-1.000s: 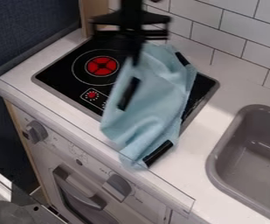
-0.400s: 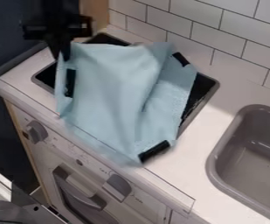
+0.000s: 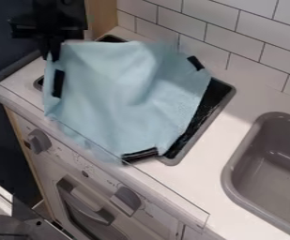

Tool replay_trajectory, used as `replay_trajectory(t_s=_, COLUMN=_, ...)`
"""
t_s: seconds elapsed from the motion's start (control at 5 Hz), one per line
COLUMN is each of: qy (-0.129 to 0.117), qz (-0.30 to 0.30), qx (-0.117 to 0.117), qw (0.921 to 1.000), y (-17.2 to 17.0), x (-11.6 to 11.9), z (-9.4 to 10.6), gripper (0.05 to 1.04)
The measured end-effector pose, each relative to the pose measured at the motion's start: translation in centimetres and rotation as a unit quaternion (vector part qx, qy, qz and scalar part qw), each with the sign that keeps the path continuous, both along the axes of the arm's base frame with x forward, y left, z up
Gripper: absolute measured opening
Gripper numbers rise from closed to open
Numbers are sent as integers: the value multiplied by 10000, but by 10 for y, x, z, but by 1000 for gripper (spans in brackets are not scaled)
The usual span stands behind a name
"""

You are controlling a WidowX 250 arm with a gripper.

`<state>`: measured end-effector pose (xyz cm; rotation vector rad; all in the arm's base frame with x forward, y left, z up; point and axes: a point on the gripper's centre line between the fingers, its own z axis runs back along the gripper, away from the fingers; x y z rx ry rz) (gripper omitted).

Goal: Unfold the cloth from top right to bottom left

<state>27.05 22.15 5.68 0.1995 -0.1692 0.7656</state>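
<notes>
Shifted farther toward the upper left since the earlier frame, spreading one soft, creased, pale-blue cloth (image 3: 118,79) wider over one flat, black cooktop (image 3: 203,112), left of centre. Grasping the upper-left corner with the pincer (image 3: 51,52). Counting three straight, dark patches (image 3: 58,83) along the edges, two rounded knobs (image 3: 125,200) lower left, one smooth, round-cornered sink (image 3: 266,173) at right.

The cloth (image 3: 118,89) is pale blue with black patches along its edges. The stove top (image 3: 216,101) is black with a grey rim, the counter (image 3: 203,173) white. The sink (image 3: 235,173) is grey-brown. White rectangular tiles (image 3: 247,42) with dark grout lines form a brick pattern. The oven (image 3: 78,164) is whitish with grey knobs (image 3: 125,200).
</notes>
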Motion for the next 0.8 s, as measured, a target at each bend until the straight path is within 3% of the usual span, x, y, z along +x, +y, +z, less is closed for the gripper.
replay_trajectory(t_s=0.2, qy=169, qz=65, qx=-20, qw=9998, y=8, x=1, z=-14, gripper=52)
replay_trajectory(t_s=0.4, qy=318, qz=309, qx=89, qw=9990, y=12, x=-6, z=-14, gripper=71)
replay_trajectory(t_s=0.6, qy=294, qz=206, qx=164, qw=9992, y=9, x=-8, z=4, gripper=215)
replay_trajectory(t_s=0.8, qy=160, qz=44, qx=-5, qw=9999, y=-3, x=0, z=20, gripper=464)
